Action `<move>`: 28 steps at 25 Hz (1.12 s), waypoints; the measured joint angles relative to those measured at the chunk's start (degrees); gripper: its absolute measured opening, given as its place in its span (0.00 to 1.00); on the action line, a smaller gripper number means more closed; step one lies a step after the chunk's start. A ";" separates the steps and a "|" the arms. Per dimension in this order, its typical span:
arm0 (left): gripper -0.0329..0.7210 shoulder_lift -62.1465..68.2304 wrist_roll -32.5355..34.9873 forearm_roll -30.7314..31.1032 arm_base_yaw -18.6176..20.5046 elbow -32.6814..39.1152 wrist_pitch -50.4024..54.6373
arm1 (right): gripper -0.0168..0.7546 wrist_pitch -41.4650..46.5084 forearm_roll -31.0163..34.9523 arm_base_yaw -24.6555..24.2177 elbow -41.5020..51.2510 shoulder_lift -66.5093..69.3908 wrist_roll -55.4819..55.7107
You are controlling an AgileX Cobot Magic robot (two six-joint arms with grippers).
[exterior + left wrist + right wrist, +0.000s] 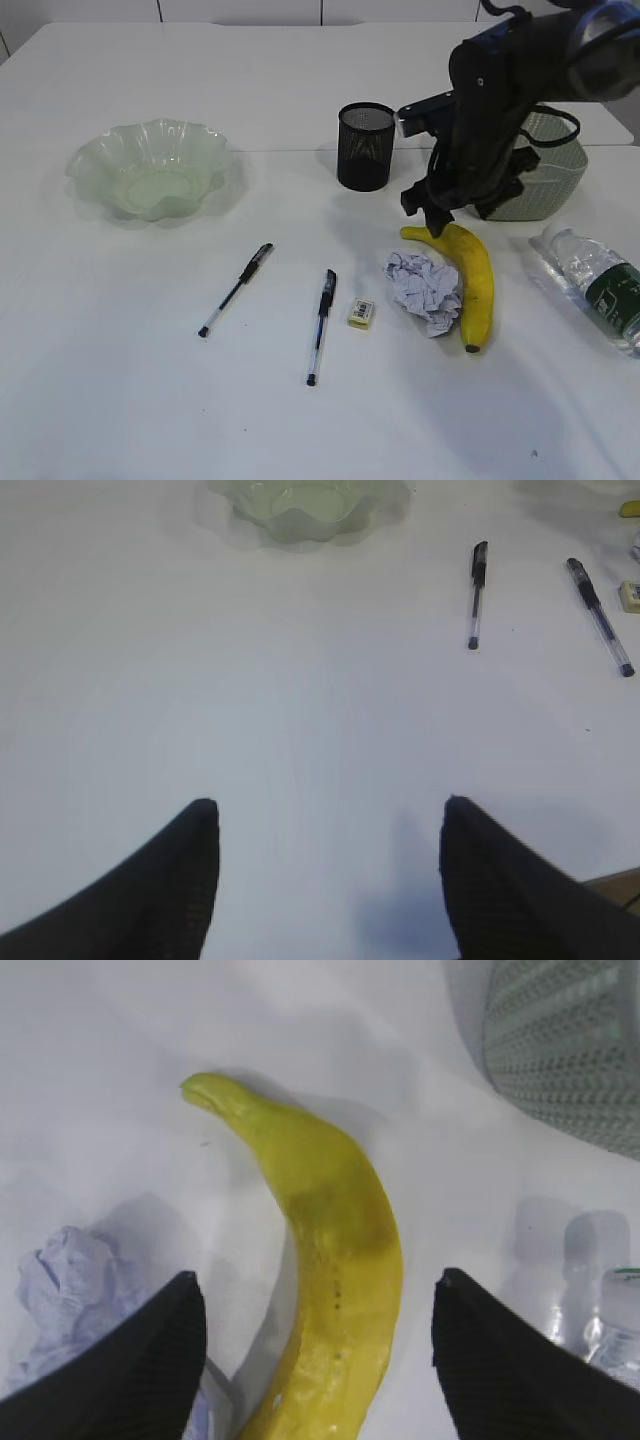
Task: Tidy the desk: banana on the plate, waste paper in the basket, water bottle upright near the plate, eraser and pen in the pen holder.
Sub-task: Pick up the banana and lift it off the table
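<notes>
The yellow banana [476, 282] lies on the table beside the crumpled waste paper [426, 290]. My right gripper [438, 216] hangs open over the banana's stem end. In the right wrist view the banana [340, 1230] runs between the spread fingers of the right gripper [318, 1285], touching neither. The clear water bottle [596, 286] lies on its side at the right. Two pens [236, 290] [322, 325] and a small eraser [362, 313] lie in the middle. The green glass plate [150, 170] sits at the left. My left gripper [328, 810] is open over bare table.
The black mesh pen holder [365, 145] stands behind the banana. The pale green basket [548, 175] stands at the right, behind my right arm. The basket [570, 1050] and the bottle [590, 1280] lie close on the right gripper's right side.
</notes>
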 joint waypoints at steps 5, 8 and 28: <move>0.68 0.00 0.00 0.00 0.00 0.00 0.00 | 0.71 0.02 -0.63 0.00 -0.31 0.94 -0.12; 0.68 0.00 0.00 -0.10 0.00 0.00 0.00 | 0.71 0.02 -1.13 0.00 -0.45 0.94 -0.12; 0.68 14.83 0.00 0.94 0.00 -10.05 -8.79 | 0.71 0.36 -1.41 0.00 -0.49 4.90 -0.12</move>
